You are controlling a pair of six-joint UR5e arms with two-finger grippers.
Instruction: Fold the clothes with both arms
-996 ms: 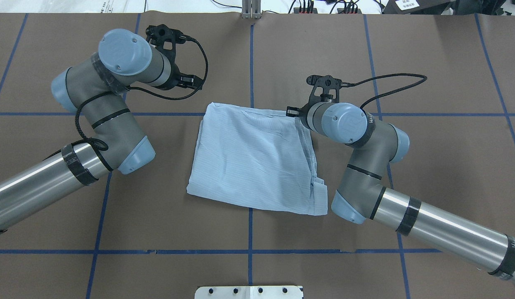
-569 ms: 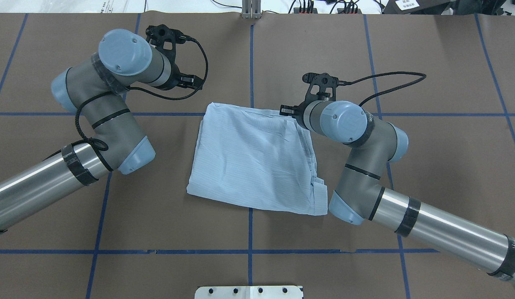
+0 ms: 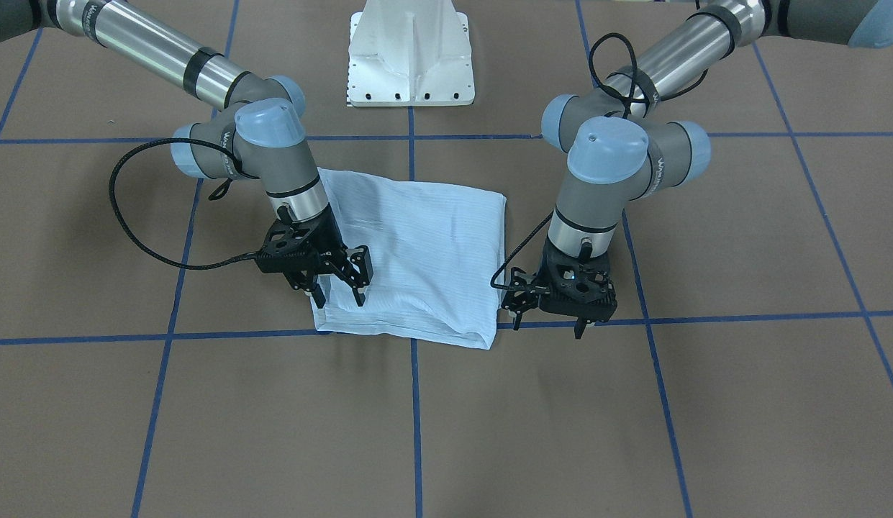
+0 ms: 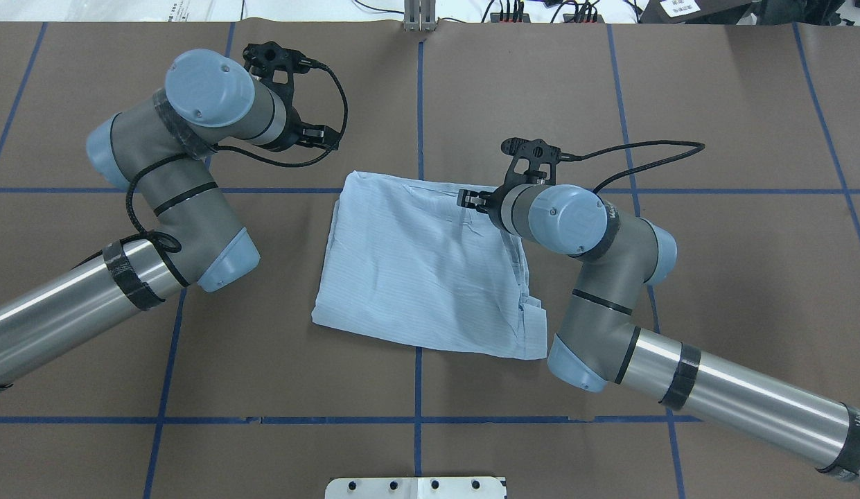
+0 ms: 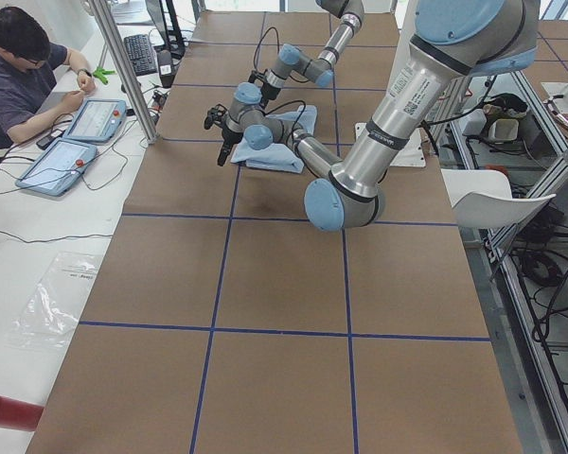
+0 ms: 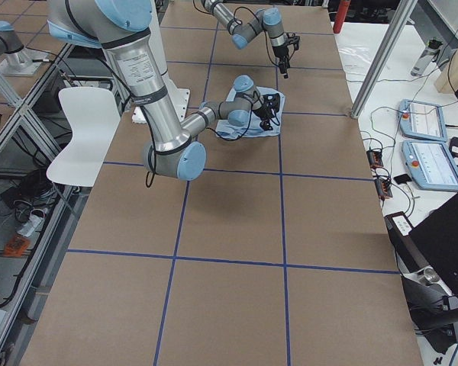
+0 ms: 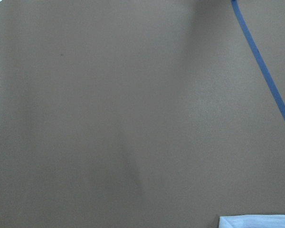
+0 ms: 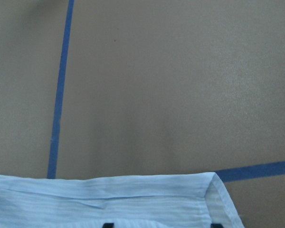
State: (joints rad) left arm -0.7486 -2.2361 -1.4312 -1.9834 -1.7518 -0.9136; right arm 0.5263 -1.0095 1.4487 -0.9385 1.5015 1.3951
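Observation:
The pale-blue shirt [image 3: 424, 244] lies folded into a rough rectangle at the table's middle [image 4: 423, 270]. My right gripper [image 3: 340, 291] is open, its fingers pointing down over the shirt's far right corner; the right wrist view shows the shirt's far edge [image 8: 109, 197] with both fingertips just over the cloth. In the overhead view one finger [image 4: 468, 199] shows above the cloth. My left gripper [image 3: 547, 326] is open and empty, low over bare table just off the shirt's far left corner. The left wrist view shows only a sliver of the shirt [image 7: 256, 221].
The table is covered in brown paper with blue tape grid lines [image 4: 419, 104]. The white pedestal base [image 3: 410, 57] stands at the robot's side. An operator [image 5: 19, 66] sits with tablets past the far edge. A white chair [image 6: 91, 130] stands behind the robot.
My right gripper has moved slightly leftward in the overhead view, still over the shirt's far right corner. The left arm has not moved. The shirt lies as before.

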